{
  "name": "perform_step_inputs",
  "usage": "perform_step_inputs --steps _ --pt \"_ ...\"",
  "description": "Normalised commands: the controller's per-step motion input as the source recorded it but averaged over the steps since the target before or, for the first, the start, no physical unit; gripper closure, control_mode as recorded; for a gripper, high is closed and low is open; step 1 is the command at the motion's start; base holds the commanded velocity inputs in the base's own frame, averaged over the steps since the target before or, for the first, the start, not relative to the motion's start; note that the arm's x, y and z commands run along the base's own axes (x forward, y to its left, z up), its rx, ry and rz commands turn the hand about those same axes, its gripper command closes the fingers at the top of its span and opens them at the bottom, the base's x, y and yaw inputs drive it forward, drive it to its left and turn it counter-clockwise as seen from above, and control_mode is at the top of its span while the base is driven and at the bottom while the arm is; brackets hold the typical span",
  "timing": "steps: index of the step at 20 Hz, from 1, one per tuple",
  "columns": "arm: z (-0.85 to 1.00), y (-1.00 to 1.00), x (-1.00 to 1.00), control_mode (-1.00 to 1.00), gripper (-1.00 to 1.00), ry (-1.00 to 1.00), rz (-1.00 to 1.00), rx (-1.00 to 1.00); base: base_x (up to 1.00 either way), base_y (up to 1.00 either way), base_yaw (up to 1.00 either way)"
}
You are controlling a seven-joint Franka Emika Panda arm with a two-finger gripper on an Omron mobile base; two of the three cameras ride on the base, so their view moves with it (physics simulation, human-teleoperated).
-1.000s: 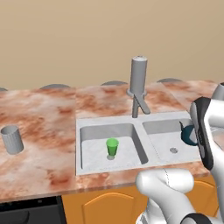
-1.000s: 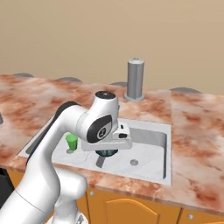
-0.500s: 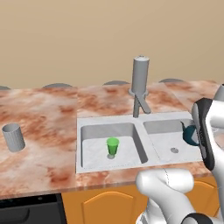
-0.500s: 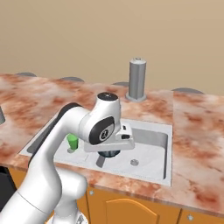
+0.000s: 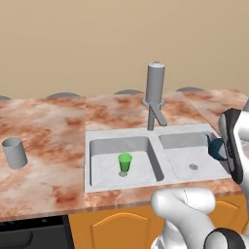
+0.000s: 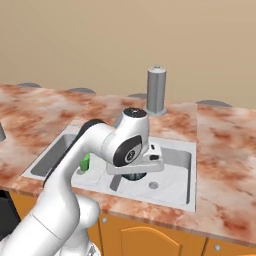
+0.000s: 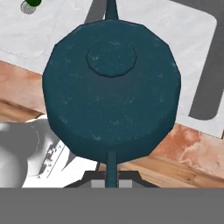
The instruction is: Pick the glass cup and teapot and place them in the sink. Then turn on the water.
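1. Plain tan wall (image 5: 121,44) across 12 o'clock.
2. Reddish marbled counter (image 5: 48,131) runs 9 to 3 o'clock.
3. Orange cabinet doors (image 5: 116,231) at 6 o'clock.
4. Light even, no strong shadows.

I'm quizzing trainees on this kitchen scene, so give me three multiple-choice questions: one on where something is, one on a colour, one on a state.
1. Where is the glass cup?
A. on the counter, left of the sink
B. in the right basin
C. beside the tap

2. What colour is the small cup in the left basin?
A. red
B. green
C. blue

3. What is the hand doing?
A. open over the tap
B. shut on the teapot
C. holding the glass cup

Key: 1 A, standing on marble far left; 2 B, bright green; 3 B, the teal pot's handle sits in its grip.
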Motion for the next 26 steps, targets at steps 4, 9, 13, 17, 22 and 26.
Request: perform_step_inputs --steps 4,9,13,17,22,26 --pt "0.0 -0.51 0.78 -1.0 1.0 0.09 0.0 0.0 0.0 0.0 0.0" --pt "0.0 -0.14 1.0 -1.0 1.0 0.02 0.0 0.0 0.0 0.0 0.0" --pt "-0.01 0.0 0.78 -1.0 1.0 0.0 -0.02 0.0 0.0 0.0 0.0" --pt "-0.22 0.0 0.43 -1.0 1.0 0.0 -0.05 0.0 0.0 0.0 0.0" --pt "-0.41 0.0 0.21 -1.0 1.0 0.0 -0.05 0.0 0.0 0.0 0.0" --pt "-0.54 0.0 0.21 -1.0 1.0 0.0 -0.02 0.0 0.0 0.0 0.0"
